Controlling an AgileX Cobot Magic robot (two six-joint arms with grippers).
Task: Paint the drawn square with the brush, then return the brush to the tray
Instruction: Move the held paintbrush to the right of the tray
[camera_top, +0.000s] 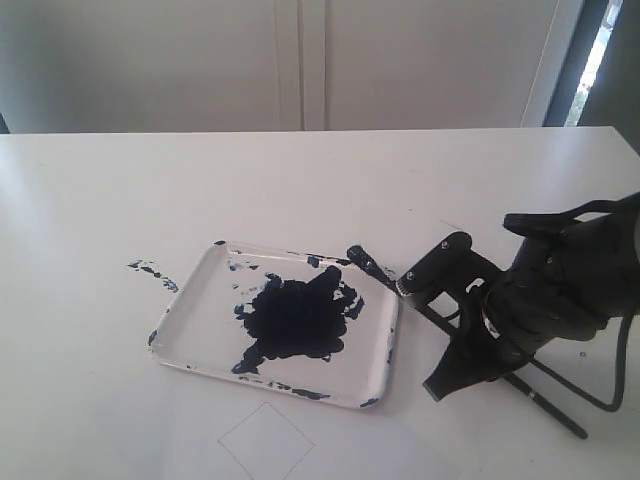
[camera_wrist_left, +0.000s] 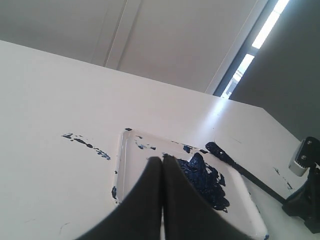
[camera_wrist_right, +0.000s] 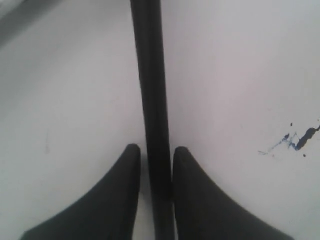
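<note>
A: Beside the tray (camera_top: 195, 300), which arm is working?

B: The right gripper (camera_wrist_right: 155, 152). Its 2 fingers (camera_wrist_right: 112, 195) are closing around the brush (camera_top: 372, 264), whose blue tip rests on the tray's rim.

A: And the drawn square (camera_top: 266, 440)?

B: Blank on the table (camera_top: 90, 200), just beside the tray. The left gripper (camera_wrist_left: 162, 159) has its fingers pressed together, holding nothing.

White table (camera_top: 300, 180), pale panelled wall (camera_top: 200, 60) behind, bright window strip (camera_top: 598, 55) at rt.
</note>
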